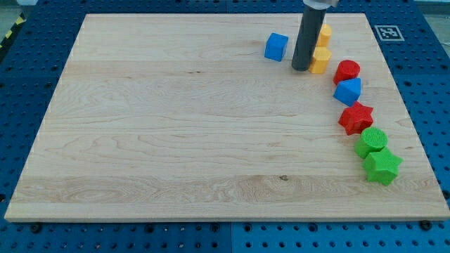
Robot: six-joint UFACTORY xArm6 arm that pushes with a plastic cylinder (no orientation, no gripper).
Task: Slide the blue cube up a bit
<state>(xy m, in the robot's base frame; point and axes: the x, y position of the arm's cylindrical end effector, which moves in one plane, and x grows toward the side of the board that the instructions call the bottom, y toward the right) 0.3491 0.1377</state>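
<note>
On the wide wooden tabletop [176, 126] my rod, which carries no claw, rests its tip [301, 68] just right of the blue cube [276, 46] near the view's top edge, touching a yellow block [320, 60] on its right.

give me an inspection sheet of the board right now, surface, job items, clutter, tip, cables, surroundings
Surface: wooden board, unmarked.
Job's things: blue cube near the view's top.
Clutter: two yellow blocks, red cylinder, second blue block, red star, two green blocks, curving down the view's right.
Grippers: my tip between blue cube and yellow block, apart from the cube.
Cables: nothing seen.
Surroundings: blue perforated table, fiducial tag.
</note>
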